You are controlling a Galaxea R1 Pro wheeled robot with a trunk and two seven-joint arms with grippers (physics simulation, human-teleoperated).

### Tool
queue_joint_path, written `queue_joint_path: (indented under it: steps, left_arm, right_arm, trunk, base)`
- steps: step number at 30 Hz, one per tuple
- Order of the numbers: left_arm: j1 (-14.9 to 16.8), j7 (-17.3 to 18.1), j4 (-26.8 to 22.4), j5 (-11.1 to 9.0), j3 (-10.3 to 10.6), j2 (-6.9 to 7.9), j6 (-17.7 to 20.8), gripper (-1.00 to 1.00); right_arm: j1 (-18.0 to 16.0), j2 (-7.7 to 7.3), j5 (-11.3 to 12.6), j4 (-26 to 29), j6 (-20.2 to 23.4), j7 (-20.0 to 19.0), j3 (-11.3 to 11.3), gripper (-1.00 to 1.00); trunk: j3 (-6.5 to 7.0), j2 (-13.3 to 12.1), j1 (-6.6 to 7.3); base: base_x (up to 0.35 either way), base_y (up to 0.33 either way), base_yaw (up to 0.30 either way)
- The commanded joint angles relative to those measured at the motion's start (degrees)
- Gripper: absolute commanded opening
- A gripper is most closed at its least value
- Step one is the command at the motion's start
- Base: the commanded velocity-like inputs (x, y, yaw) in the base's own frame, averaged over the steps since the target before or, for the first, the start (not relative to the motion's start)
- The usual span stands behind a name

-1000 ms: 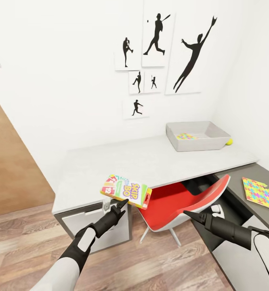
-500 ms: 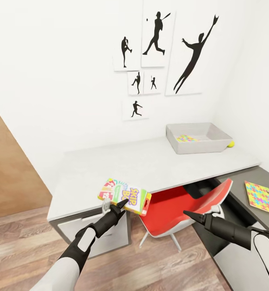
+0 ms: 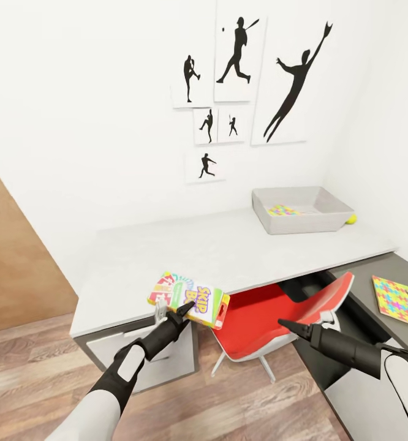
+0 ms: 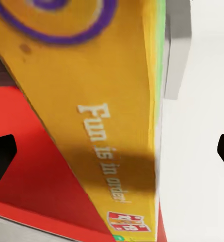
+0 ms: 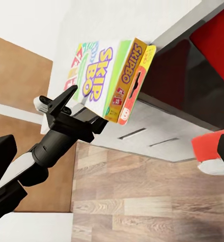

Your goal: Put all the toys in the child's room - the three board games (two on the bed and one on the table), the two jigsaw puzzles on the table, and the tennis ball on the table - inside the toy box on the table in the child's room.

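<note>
Jaws of the left gripper [image 3: 174, 309] are wide open on either side of a Skip-Bo board game [image 3: 189, 298], which rests on the tabletop and juts over its near edge, above the red chair [image 3: 271, 315]. Far back on the tabletop sits the toy box [image 3: 302, 209] with a jigsaw puzzle [image 3: 283, 211] inside and the tennis ball [image 3: 350, 218] just beside it. Another jigsaw puzzle [image 3: 399, 301] lies on the lower dark section. The right gripper [image 3: 285, 323] hovers empty; its jaws are wide open.
</note>
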State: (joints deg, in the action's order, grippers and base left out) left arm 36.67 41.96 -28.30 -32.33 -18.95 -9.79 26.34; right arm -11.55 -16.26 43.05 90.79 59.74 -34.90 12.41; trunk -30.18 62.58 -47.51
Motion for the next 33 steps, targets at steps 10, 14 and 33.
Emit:
queue_joint_path:
  steps: [10, 14, 33]
  left_arm:
    - [0.0, 0.1, 0.0, -0.2, -0.3, -0.05, 0.3, 1.0]
    - [0.0, 0.1, 0.0, -0.2, -0.4, -0.05, 0.2, -1.0]
    - [0.0, 0.2, 0.0, -0.2, -0.2, -0.05, -1.3, -1.0]
  right_arm:
    - [0.0, 0.02, -0.3, 0.0, 0.3, -0.4, 0.1, 1.0]
    - [0.0, 0.0, -0.3, 0.0, 0.3, -0.4, 0.1, 1.0]
    - [0.0, 0.05, -0.3, 0.0, 0.3, -0.4, 0.1, 1.0]
  trunk:
    - [-0.05, 0.0, -0.01]
    - [-0.05, 0.0, -0.01]
    - [-0.05, 0.0, -0.01]
  base:
    - [0.097, 0.0, 0.0]
    - [0.004, 0.0, 0.0]
    - [0.0, 0.0, 0.0]
